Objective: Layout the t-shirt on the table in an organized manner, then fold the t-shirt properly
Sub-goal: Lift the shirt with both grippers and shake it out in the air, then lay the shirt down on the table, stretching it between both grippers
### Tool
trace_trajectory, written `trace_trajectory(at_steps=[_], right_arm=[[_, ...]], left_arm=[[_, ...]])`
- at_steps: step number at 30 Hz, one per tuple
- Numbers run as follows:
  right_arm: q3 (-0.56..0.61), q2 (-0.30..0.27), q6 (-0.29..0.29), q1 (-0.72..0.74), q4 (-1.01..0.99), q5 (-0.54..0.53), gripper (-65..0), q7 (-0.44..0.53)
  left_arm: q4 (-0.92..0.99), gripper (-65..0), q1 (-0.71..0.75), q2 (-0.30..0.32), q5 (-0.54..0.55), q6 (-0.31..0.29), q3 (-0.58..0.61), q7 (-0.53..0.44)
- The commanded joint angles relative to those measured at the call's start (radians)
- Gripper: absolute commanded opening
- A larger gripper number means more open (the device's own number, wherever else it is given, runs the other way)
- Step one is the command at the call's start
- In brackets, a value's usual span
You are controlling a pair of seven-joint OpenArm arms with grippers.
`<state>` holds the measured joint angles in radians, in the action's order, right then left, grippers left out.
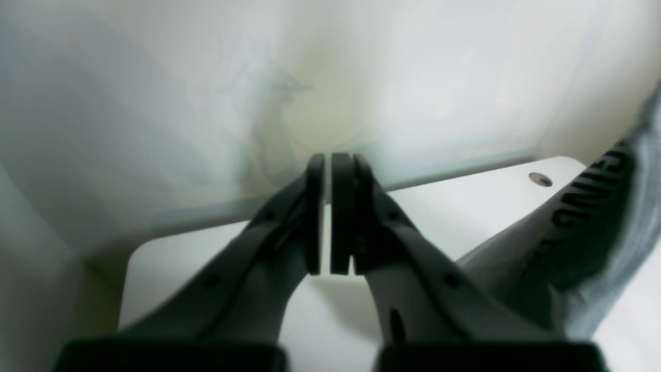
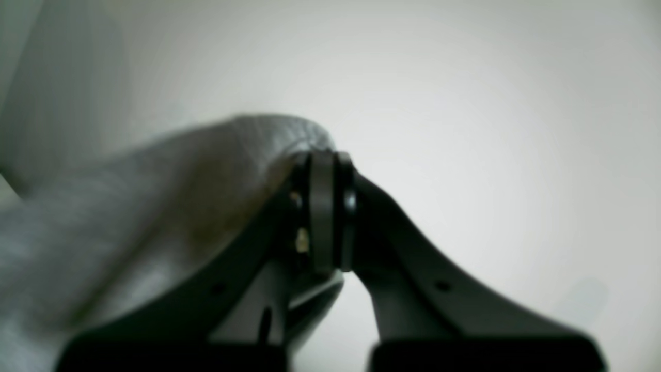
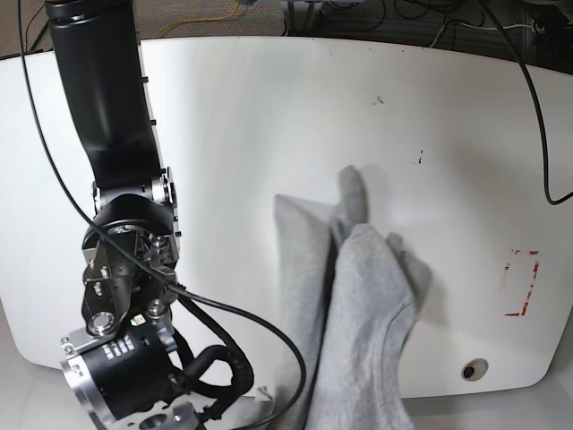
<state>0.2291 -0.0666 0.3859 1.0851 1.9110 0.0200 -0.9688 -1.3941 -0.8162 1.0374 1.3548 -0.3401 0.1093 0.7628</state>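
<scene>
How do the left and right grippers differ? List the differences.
The left gripper grips nothing, with the t-shirt beside it; the right gripper seems to pinch t-shirt cloth. The left looks over the table; the right faces the cloth against a pale background. Both have jaws shut.

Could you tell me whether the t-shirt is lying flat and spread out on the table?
No, the t-shirt is bunched into folds and hangs in the air from the right gripper.

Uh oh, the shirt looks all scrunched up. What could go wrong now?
The t-shirt is bunched and hangs over the near edge of the table, so it might slide off. Only the right pincer seems to pinch cloth. The left pincer is shut on nothing, so pulling could twist the shirt. A black cable beside the cloth might snag it.
</scene>
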Motion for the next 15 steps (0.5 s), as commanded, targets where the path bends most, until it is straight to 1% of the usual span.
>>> trace_trajectory(at_steps=[1, 2, 5, 6, 9, 15], right_arm=[[-0.029, -0.031, -0.012, -0.047, 0.011, 0.011, -65.0, 0.003], [-0.03, -0.034, -0.012, -0.061, 0.015, 0.01, -65.0, 0.003], [-0.047, -0.052, -0.012, -0.164, 0.058, 0.013, -65.0, 0.004], [-0.055, -0.066, -0.012, -0.219, 0.077, 0.01, -65.0, 0.006], [-0.067, -0.078, -0.012, -0.328, 0.104, 0.01, -65.0, 0.011], [-0.129, -0.083, -0.012, -0.558, 0.112, 0.011, -65.0, 0.103]], left_arm=[[-0.02, -65.0, -0.007, 0.021, 0.013, -0.003, -0.015, -0.033], [-0.021, -65.0, -0.005, 0.021, 0.013, -0.003, -0.015, -0.033], [-0.031, -65.0, 0.007, 0.016, 0.013, -0.003, -0.015, -0.033], [-0.031, -65.0, 0.024, 0.014, 0.013, -0.003, -0.015, -0.033], [-0.032, -65.0, 0.048, 0.01, 0.013, -0.003, -0.015, -0.033], [-0.034, -65.0, 0.11, 0.005, 0.013, -0.003, -0.015, -0.038]])
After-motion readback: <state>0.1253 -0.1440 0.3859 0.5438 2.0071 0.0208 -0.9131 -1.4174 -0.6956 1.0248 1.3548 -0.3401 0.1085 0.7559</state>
